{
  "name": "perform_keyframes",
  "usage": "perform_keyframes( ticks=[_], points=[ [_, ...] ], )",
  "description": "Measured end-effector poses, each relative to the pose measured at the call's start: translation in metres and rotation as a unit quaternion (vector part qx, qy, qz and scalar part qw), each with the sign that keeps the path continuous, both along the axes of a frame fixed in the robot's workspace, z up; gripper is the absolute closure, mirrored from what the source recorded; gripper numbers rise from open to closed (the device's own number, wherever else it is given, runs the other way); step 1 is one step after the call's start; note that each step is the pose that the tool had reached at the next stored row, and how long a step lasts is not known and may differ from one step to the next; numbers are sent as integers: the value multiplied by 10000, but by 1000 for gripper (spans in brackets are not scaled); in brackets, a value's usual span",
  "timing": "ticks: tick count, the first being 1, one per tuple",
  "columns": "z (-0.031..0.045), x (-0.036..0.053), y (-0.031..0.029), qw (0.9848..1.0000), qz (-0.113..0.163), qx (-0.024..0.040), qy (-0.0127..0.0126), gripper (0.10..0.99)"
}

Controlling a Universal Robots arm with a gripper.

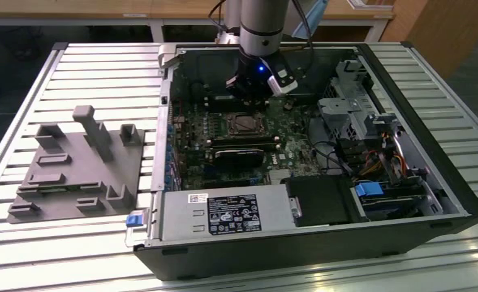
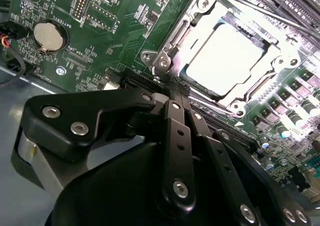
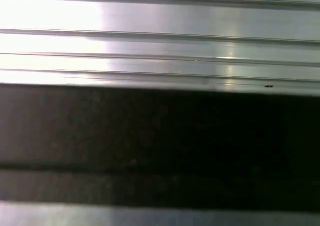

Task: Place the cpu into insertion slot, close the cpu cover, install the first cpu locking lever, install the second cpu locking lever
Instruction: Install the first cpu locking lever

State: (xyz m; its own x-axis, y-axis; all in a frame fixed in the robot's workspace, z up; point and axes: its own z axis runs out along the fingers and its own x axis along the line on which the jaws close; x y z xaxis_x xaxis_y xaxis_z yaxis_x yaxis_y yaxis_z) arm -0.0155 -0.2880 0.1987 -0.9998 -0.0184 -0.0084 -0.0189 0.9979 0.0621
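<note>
While the gripper (image 2: 175,88) hangs at the socket edge, jaws together on nothing, the cpu (image 2: 225,56) sits in the slot (image 1: 243,124), cover (image 2: 260,78) down over it. Levers look thin, springy; hook near the tip.

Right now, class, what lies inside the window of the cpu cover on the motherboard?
In the second wrist view, the cpu cover frames the cpu, whose silver-grey top shows through the window. The insertion slot beneath is covered by the chip. The gripper sits beside the frame's corner.
</note>
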Motion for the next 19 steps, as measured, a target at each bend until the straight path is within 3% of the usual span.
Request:
perform_keyframes(
  ticks=[3, 8, 16, 19],
  points=[
    [-22, 0, 6, 10000, 0, -31, 2, 980],
    [-29, 2, 11, 10000, 1, -31, -4, 980],
    [19, 2, 12, 10000, 1, -34, -4, 980],
    [11, 2, 11, 10000, 0, -75, -3, 980]
  ],
)
